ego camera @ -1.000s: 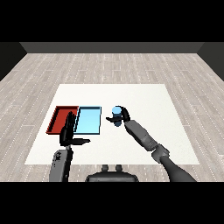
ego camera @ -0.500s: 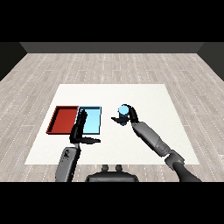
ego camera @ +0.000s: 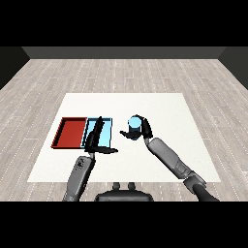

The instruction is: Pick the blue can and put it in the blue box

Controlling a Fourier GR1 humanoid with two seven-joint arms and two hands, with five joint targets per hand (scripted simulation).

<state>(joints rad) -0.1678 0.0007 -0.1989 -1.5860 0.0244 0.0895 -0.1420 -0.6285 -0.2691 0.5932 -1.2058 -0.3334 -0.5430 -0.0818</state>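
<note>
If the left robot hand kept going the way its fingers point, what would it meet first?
The left robot hand points up-view over the light blue tray. Probably that tray's far rim first, if low enough; height is unclear.

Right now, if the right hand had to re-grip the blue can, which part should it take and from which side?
Probably the can's side wall, from the right. The blue can looks tilted in the right hand, whose fingers curl round its curved side. The left hand crowds the light blue tray on the can's left.

Can [ego camera: 134, 125] right of the two trays [ego camera: 106, 140] (side by side) on the table [ego camera: 164, 111]
</note>
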